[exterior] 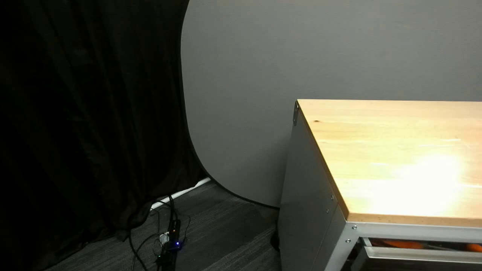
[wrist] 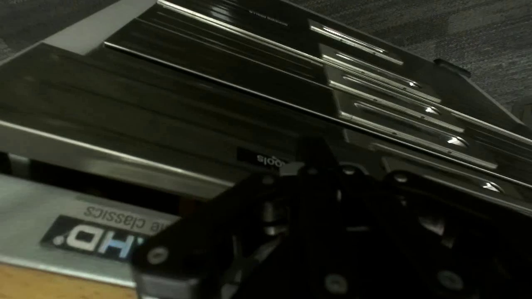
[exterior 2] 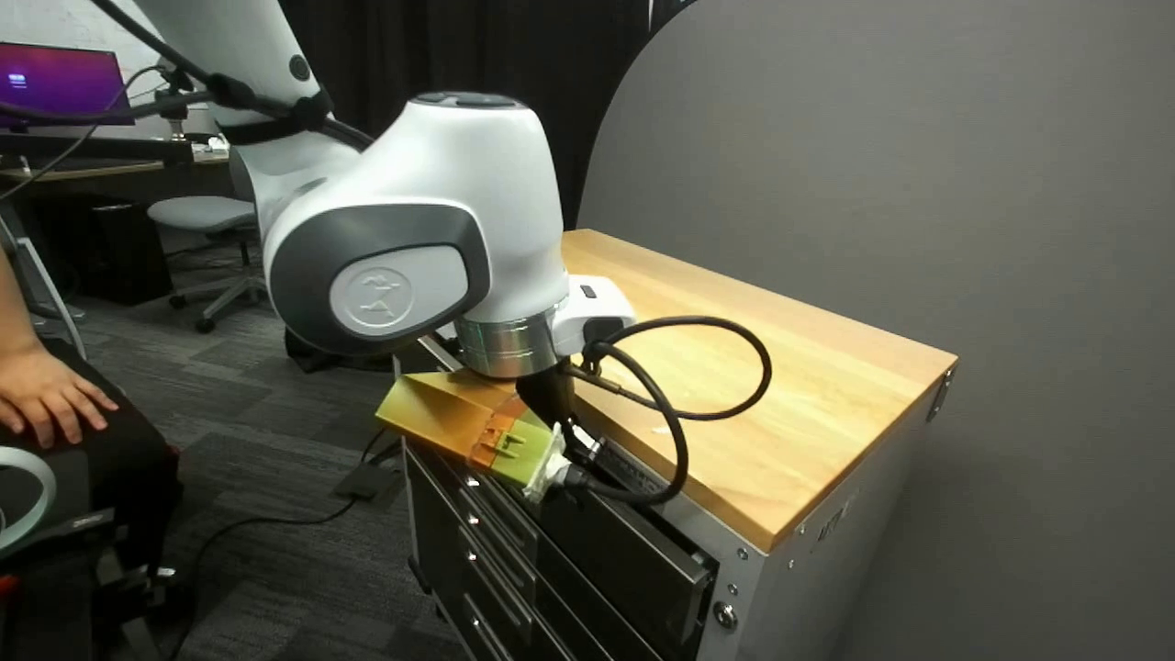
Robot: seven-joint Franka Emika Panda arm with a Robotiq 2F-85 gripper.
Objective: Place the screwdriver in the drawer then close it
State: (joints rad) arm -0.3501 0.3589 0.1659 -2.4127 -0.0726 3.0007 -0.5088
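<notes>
The drawer is the top one of the grey cabinet. Its pale metal front edge (exterior: 425,254) stands out a little below the wooden top, leaving a narrow gap. Orange items show inside the gap. In an exterior view the drawer's dark front (exterior 2: 633,555) lies just below and beside my wrist. In the wrist view the same front (wrist: 137,108) spans the left and middle, with a dark slot behind its edge. My gripper (wrist: 314,155) appears shut, fingertips together against or just before the drawer front; contact is unclear. Nothing shows between them. The screwdriver is out of view or hidden.
The light wooden top (exterior 2: 716,367) overhangs close beside my wrist. Lower drawers with handles (exterior 2: 473,519) sit below. A yellow-green block (exterior 2: 450,418) and a looped black cable (exterior 2: 766,367) stick out from the wrist. A person's hand (exterior 2: 46,395) rests at the far left.
</notes>
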